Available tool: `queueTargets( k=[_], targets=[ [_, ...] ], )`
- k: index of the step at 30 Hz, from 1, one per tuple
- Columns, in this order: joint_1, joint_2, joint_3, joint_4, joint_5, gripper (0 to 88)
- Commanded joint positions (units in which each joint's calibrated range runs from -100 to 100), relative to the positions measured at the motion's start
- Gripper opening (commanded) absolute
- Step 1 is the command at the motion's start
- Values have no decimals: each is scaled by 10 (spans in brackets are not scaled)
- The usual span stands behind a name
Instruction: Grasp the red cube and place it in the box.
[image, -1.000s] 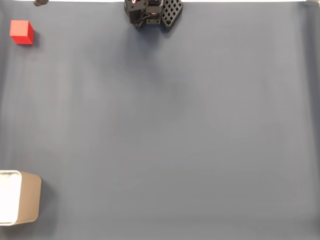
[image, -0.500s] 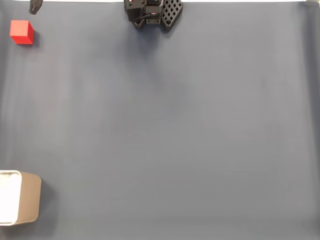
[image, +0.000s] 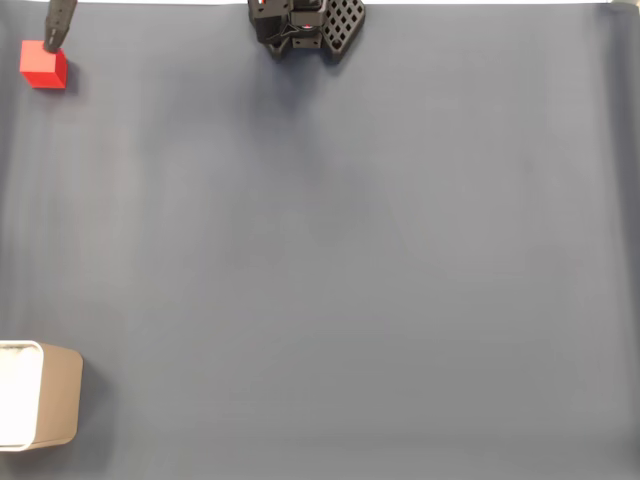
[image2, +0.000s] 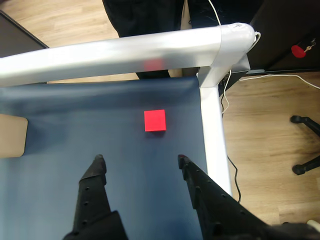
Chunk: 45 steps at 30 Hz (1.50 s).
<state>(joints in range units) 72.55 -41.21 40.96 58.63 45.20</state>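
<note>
1. The hand (image2: 139, 158) hangs above the dark blue surface (image: 340, 260), its two black fingers (image2: 97, 167) spread wide with nothing between them.
2. The red cube (image2: 155, 120) rests on the surface just beyond the fingertips, near the taped white frame (image2: 125, 50) at the corner.
3. In the fixed view the red cube (image: 43, 65) lies at the upper left, a dark fingertip (image: 58, 22) at its top edge.
4. The box (image: 40, 394) stands at the lower left, well apart from the cube.
</note>
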Motion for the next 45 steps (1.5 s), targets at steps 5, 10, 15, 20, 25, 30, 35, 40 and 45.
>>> queueTargets(
  k=[5,10,15,20,25,30,35,40,45],
  targets=[
    [-3,27,-3,-67,-2,359],
    [-1,56,5,-101,1,358],
    [-1,68,38,-153,7,359],
    [3,70,101,-219,16,364],
    [7,89,122,-245,15,364],
    [8,108,124,-258,13,364],
    [8,124,140,-287,15,364],
    [7,145,145,-313,16,365],
    [4,169,145,-334,16,365]
  ],
)
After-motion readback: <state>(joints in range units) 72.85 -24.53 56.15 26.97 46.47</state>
